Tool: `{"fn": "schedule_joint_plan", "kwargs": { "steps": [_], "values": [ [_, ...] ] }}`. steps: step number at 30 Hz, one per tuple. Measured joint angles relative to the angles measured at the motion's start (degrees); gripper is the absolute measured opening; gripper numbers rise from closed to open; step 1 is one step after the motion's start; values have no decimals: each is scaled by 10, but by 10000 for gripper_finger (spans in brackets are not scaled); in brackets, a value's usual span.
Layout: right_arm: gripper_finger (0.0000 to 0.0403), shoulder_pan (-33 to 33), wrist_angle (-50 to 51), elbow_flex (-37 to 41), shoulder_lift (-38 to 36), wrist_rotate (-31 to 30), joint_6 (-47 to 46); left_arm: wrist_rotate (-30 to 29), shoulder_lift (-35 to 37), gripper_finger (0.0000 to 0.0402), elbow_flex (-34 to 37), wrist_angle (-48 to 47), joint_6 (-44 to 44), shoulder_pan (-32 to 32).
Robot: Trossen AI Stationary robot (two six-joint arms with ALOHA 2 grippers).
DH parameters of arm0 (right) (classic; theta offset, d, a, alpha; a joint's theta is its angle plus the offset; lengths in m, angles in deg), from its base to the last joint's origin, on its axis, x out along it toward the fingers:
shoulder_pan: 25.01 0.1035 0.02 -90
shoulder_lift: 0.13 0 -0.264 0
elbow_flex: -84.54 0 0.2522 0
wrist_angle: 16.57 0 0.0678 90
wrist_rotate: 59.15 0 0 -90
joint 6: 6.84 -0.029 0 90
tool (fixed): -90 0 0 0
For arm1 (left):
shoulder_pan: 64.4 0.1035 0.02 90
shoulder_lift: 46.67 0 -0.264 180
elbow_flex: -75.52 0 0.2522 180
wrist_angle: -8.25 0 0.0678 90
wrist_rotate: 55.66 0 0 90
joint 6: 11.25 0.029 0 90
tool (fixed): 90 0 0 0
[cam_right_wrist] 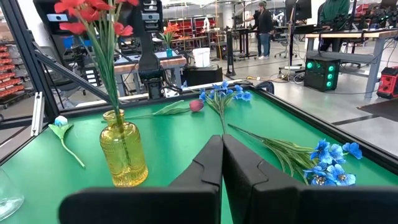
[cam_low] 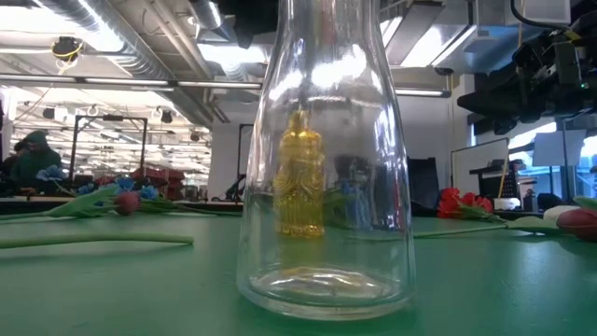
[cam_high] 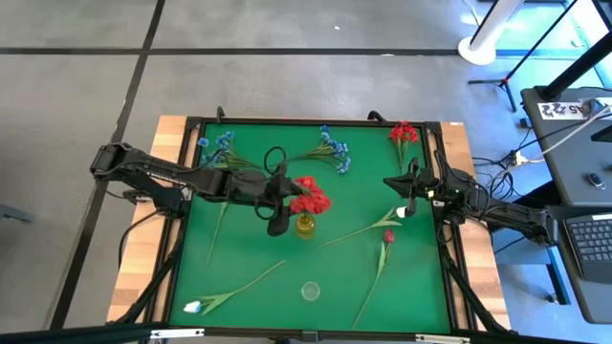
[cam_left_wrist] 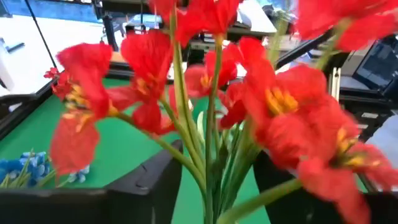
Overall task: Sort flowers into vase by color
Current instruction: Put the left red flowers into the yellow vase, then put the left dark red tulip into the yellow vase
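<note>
Over the green table [cam_high: 249,248], left hand [cam_high: 283,204] released, fingers apart around red flowers [cam_high: 311,195] in yellow vase [cam_high: 305,226].

An industrial robotics lab or workshop: at upper left of the low view, exposed ceiling ducts [cam_low: 140,37] and strip lights; across the top of the right wrist view, workbenches [cam_right_wrist: 336,37], red parts bins [cam_right_wrist: 186,26] and standing people [cam_right_wrist: 264,25].

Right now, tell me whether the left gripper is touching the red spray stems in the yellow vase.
Apart. The left wrist view shows the left gripper open around the red spray stems, with green table visible between stems and each finger. The yellow vase holds them.
</note>
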Motion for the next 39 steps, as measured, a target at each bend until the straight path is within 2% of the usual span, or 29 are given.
{"fn": "schedule_joint_plan", "kwargs": {
  "steps": [4,8,16,20,25,29,32,36,39],
  "values": [
    [10,0,0,0,0,0,0,0,0,215,0,-37,-14,0],
    [10,0,0,0,0,0,0,-1,12,218,0,-80,-36,0],
    [10,0,0,0,0,0,0,-58,97,218,0,-200,-86,-11],
    [10,0,0,0,0,0,0,-100,149,217,0,-320,-160,-16],
    [10,0,0,0,0,0,0,-156,183,217,0,-546,-346,-10],
    [10,0,0,0,0,0,0,-144,172,217,0,-695,-502,-2],
    [10,0,0,0,0,0,0,-109,151,217,0,-764,-568,0],
    [10,0,0,0,0,0,0,-79,120,217,7,-790,-595,0],
    [10,0,0,0,0,0,0,-73,110,217,36,-735,-559,-3]
  ]
}}
